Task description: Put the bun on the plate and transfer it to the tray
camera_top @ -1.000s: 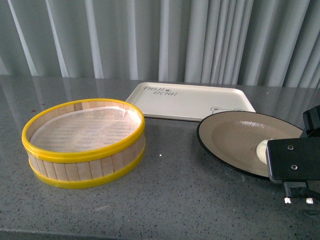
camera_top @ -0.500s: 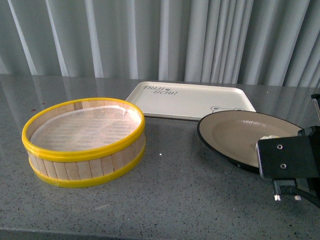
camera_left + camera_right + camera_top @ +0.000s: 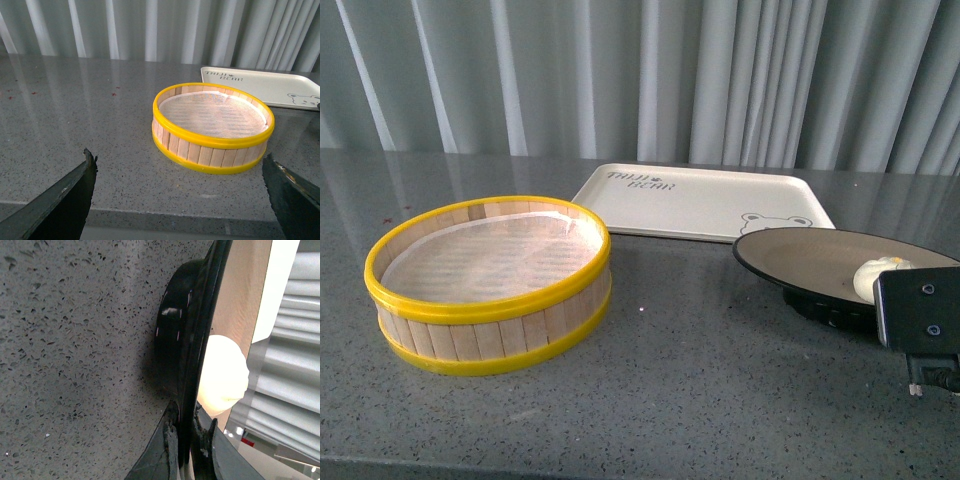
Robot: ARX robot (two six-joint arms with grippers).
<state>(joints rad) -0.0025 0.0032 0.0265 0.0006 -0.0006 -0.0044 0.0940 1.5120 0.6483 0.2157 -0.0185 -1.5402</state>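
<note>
Beige inside and black at the rim, the plate [image 3: 820, 262] lay almost level at the right of the front view, its dark foot showing. I could not tell whether that foot had cleared the grey countertop [image 3: 700, 400]. The bun [image 3: 876, 275] sat on the plate at its near-right side, just beside the black wrist housing [image 3: 920, 310]. The tray [image 3: 700, 200] waited just behind the plate, with nothing on it. The steamer basket [image 3: 490, 285] stood well to the left, holding only its liner.

From the left wrist, you had the left gripper [image 3: 178, 165] spread wide and carrying nothing, well short of the basket.

From the right wrist, the right gripper [image 3: 186, 435] was pinched on the plate's rim, with the bun nearly touching the fingers [image 3: 167, 442].

Watch that one-edge hold. A large plate held there could sag or twist in the pinch, and any tilt could roll the bun off. The far rim might also catch the tray's raised edge.

Half a second before, the plate leaned toward the camera and showed more of its inside. It had since flattened, and the housing had shifted right, uncovering the bun.
</note>
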